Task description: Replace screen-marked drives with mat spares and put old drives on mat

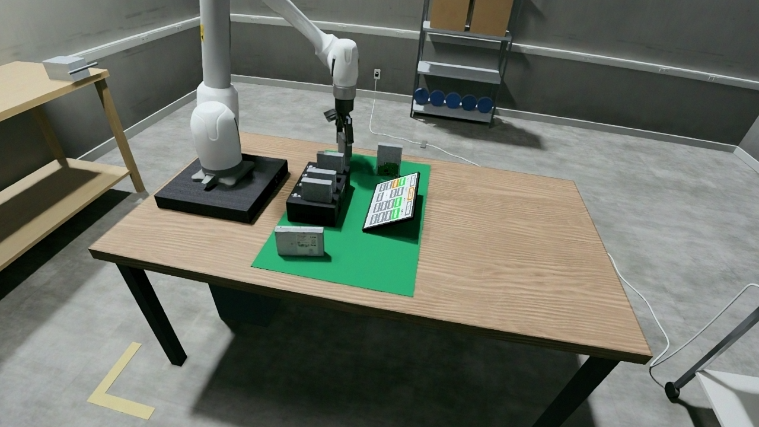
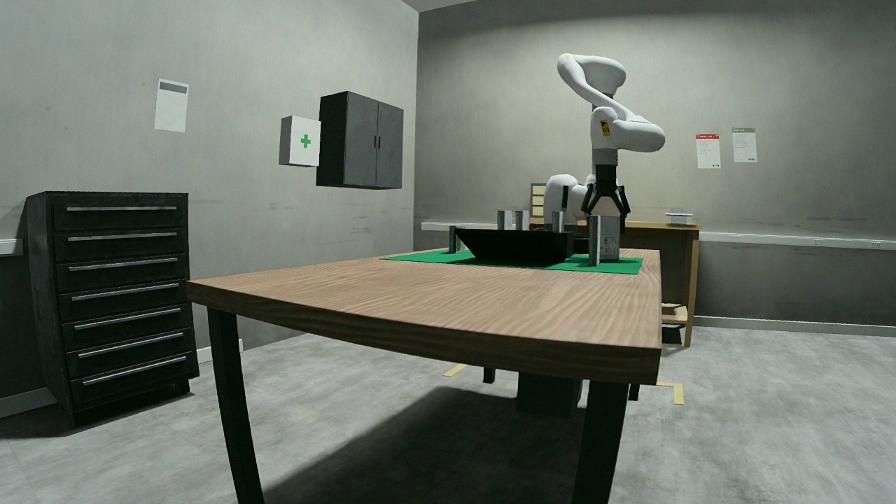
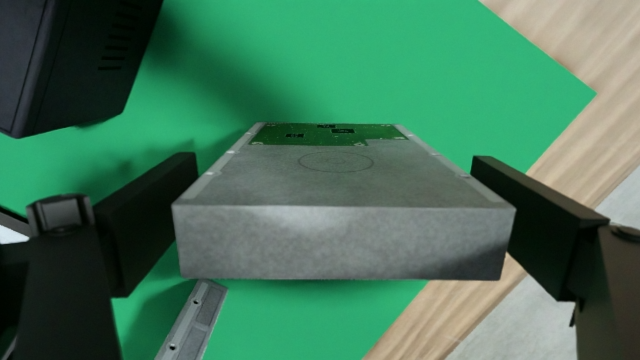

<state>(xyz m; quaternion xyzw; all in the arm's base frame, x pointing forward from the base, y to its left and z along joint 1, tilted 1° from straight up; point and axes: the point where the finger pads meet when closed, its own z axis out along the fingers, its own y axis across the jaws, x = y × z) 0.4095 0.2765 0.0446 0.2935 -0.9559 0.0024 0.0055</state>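
My gripper (image 1: 345, 139) (image 2: 605, 211) (image 3: 333, 181) is open and points down. Its fingers straddle the ends of a grey drive (image 1: 340, 143) (image 3: 340, 240) standing upright on the mat behind the dock, with gaps on both sides. The dock (image 1: 310, 211) (image 3: 75, 60) holds three drives, with a wider gap between the rear two. Another drive (image 1: 389, 157) (image 2: 607, 239) (image 3: 192, 320) stands upright at the back right of the mat (image 1: 360, 265). One more drive (image 1: 299, 241) (image 2: 452, 239) rests on its long edge at the front left. The screen (image 1: 392, 200) shows orange and green tiles; its text is unreadable.
The tilted screen's dark back (image 2: 519, 247) rises from the mat's right side. The robot's black base plate (image 1: 222, 196) lies left of the dock. The table's back edge is close beyond the mat's rear corner.
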